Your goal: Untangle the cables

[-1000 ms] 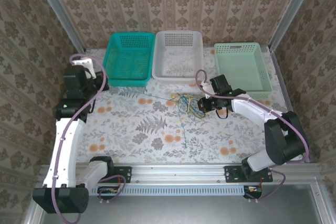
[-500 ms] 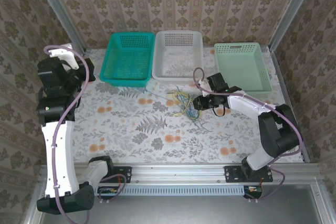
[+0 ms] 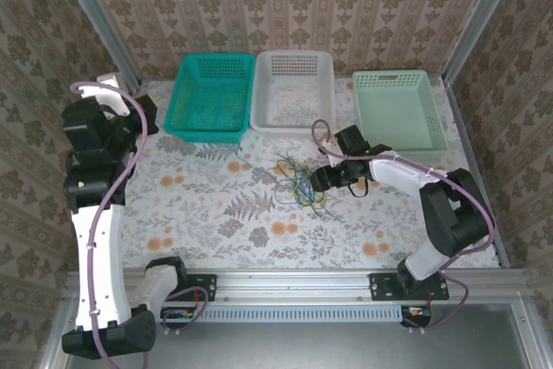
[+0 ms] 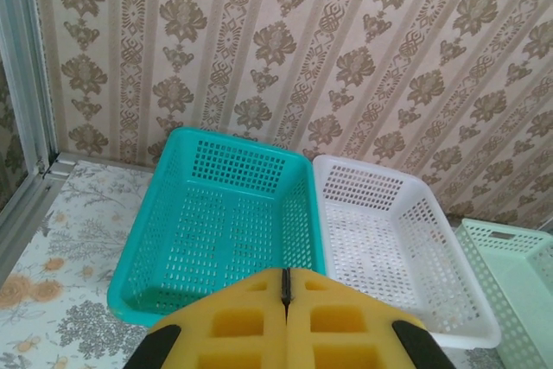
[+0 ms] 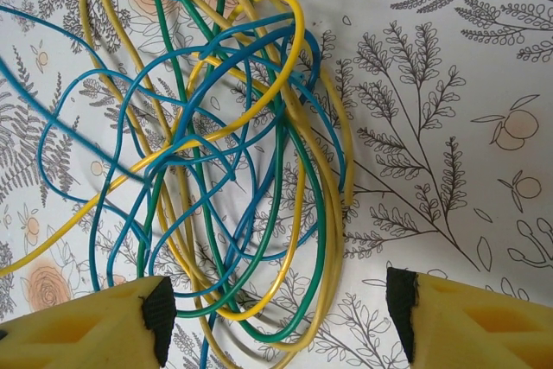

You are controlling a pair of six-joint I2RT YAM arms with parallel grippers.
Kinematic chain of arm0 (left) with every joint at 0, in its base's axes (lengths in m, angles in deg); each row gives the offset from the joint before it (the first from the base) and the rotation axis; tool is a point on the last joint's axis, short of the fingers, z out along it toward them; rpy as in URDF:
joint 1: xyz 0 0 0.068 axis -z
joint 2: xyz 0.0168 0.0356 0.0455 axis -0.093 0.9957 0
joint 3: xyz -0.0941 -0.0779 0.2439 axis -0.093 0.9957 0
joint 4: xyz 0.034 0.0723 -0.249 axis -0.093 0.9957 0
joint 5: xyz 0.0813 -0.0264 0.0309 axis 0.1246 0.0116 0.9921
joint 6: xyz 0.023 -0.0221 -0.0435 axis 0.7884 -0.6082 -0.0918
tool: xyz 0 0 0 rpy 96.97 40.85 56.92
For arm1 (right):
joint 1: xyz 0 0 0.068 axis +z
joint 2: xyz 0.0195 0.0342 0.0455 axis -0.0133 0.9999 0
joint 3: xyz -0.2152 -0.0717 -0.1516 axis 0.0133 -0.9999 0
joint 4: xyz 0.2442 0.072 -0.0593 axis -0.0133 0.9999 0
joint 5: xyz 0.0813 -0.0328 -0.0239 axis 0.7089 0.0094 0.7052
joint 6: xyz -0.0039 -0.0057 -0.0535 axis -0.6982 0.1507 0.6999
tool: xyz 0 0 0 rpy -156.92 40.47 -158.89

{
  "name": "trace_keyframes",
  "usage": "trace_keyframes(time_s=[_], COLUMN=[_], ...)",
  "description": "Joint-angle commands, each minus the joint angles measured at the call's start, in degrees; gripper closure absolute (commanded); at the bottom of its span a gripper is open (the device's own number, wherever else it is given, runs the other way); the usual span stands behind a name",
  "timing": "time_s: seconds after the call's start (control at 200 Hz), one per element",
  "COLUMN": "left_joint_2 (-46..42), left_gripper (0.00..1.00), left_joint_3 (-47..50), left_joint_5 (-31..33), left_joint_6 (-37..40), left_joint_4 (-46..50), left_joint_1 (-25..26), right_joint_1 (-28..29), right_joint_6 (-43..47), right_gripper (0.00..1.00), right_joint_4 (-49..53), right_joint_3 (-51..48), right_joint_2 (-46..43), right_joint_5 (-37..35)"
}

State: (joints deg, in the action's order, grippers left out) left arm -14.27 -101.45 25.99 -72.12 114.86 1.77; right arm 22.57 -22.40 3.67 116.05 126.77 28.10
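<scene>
1. Looking through the right wrist view, you find the cables (image 5: 225,153) looping top to bottom, their lower ends between the right gripper (image 5: 281,313) pads, which stand apart and grip nothing.
2. Overhead, the tangle lies mid-tabletop (image 3: 225,213), just left of that gripper.
3. Your left gripper (image 4: 285,300) is closed and empty, well apart at upper left.

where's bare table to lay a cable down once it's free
Bare cloth lies between the left arm and the cables, and along the front rail below them. Crowded: around the tangle, where the right gripper sits, and the back row of baskets.
</scene>
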Motion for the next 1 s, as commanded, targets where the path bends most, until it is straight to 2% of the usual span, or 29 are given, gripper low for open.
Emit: trace_keyframes(time_s=[0.0,0.215,0.305,0.445,0.575,0.735,0.995], left_joint_2=[-0.4,2.0,3.3,5.1,6.3,7.2,6.9], left_gripper=[1.0,1.0,1.0,1.0,1.0,1.0,1.0], left_joint_3=[-4.4,-11.9,-13.0,-13.4,-14.0,-13.9,-12.6], left_joint_5=[-1.6,-1.6,-1.3,-0.5,0.6,0.6,1.5], left_joint_6=[-1.8,-1.9,-1.8,-2.0,-1.8,-2.5,-2.9], left_joint_4=[-2.5,-3.0,-3.6,-5.2,-6.5,-7.9,-9.4], left_joint_1=[1.9,8.2,11.1,15.6,19.5,22.6,24.0], right_joint_1=[1.6,6.9,8.7,12.1,15.1,19.0,21.0], right_joint_6=[1.1,5.2,6.6,9.2,11.3,14.4,14.2], right_gripper=[0.3,0.25,0.23,0.2,0.18,0.16,0.18], right_joint_4=[2.0,0.4,-2.5,-6.0,-6.7,-7.9,-9.6], right_joint_3=[2.3,4.3,4.8,7.6,13.9,21.6,29.7], right_joint_2=[-3.6,-11.6,-16.1,-17.2,-12.8,-4.1,5.4], right_joint_5=[-3.9,-9.7,-9.8,-8.7,-4.8,-5.6,-1.3])
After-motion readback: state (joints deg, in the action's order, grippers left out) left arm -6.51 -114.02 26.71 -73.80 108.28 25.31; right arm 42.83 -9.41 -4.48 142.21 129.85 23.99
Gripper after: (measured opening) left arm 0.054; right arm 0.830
